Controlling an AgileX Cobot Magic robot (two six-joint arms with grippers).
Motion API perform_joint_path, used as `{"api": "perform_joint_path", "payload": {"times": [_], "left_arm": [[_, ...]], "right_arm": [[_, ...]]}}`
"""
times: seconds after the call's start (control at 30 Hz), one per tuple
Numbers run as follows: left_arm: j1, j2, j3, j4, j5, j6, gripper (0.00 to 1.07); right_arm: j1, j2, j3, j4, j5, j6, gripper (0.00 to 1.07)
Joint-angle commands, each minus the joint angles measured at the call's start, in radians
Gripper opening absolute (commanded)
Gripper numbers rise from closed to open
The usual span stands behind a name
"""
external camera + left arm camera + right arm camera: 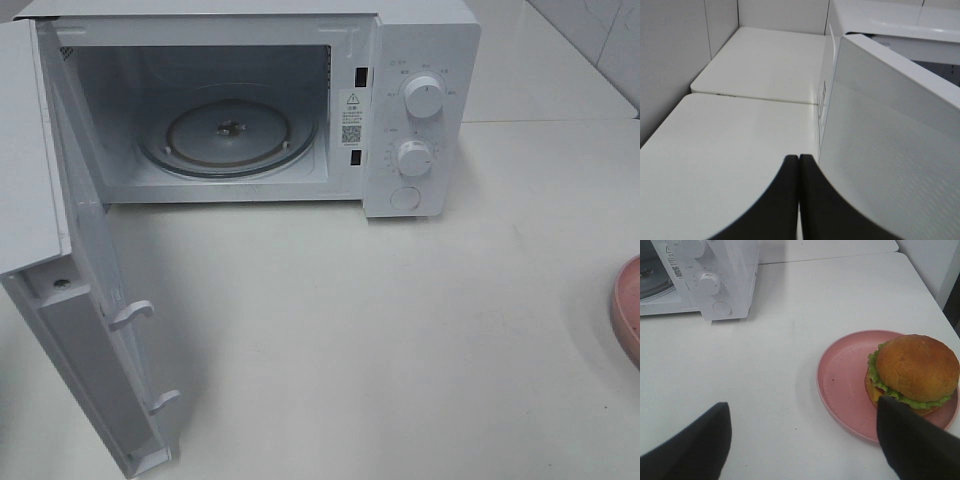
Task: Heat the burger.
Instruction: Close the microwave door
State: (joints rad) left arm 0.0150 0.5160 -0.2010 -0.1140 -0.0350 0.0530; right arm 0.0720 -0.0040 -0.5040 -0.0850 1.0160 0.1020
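The burger (917,367), a golden-brown bun with green lettuce, sits on a pink plate (840,375) in the right wrist view. My right gripper (804,405) hovers open just short of the plate, one finger (905,440) by the burger's near side, nothing between the fingers. The exterior view shows only the plate's rim (628,305) at the right edge; the burger is out of that view. My left gripper (799,159) is shut on nothing, right beside the outer face of the microwave door (890,125). Neither arm shows in the exterior view.
The white microwave (420,60) stands at the back with its door (90,330) swung wide open to the left. Its glass turntable (228,130) is bare. Two knobs (424,95) are on the right panel. White tabletop (380,330) stretches between microwave and plate.
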Motion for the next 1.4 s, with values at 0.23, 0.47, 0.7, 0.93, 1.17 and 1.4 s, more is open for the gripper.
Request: {"api": "perform_joint_path", "payload": {"times": [0.23, 0.47, 0.7, 0.93, 1.17, 1.4], "left_arm": [[-0.073, 0.232, 0.048, 0.058, -0.358, -0.012, 0.0], [-0.157, 0.466, 0.048, 0.238, -0.59, -0.111, 0.0], [-0.162, 0.617, 0.047, 0.37, -0.764, -0.223, 0.0], [-0.162, 0.824, 0.002, 0.529, -0.93, -0.325, 0.0], [-0.162, 0.93, -0.071, 0.599, -0.939, -0.352, 0.0], [-0.23, 1.002, -0.153, 0.594, -0.938, -0.367, 0.0]], "right_arm": [[-0.004, -0.026, 0.0, 0.0, -0.011, -0.011, 0.76], [-0.004, -0.026, 0.0, 0.0, -0.011, -0.011, 0.76], [-0.004, -0.026, 0.0, 0.0, -0.011, -0.011, 0.76], [-0.004, -0.026, 0.0, 0.0, -0.011, -0.011, 0.76], [-0.004, -0.026, 0.0, 0.0, -0.011, -0.011, 0.76], [-0.004, -0.026, 0.0, 0.0, -0.011, -0.011, 0.76]]}}
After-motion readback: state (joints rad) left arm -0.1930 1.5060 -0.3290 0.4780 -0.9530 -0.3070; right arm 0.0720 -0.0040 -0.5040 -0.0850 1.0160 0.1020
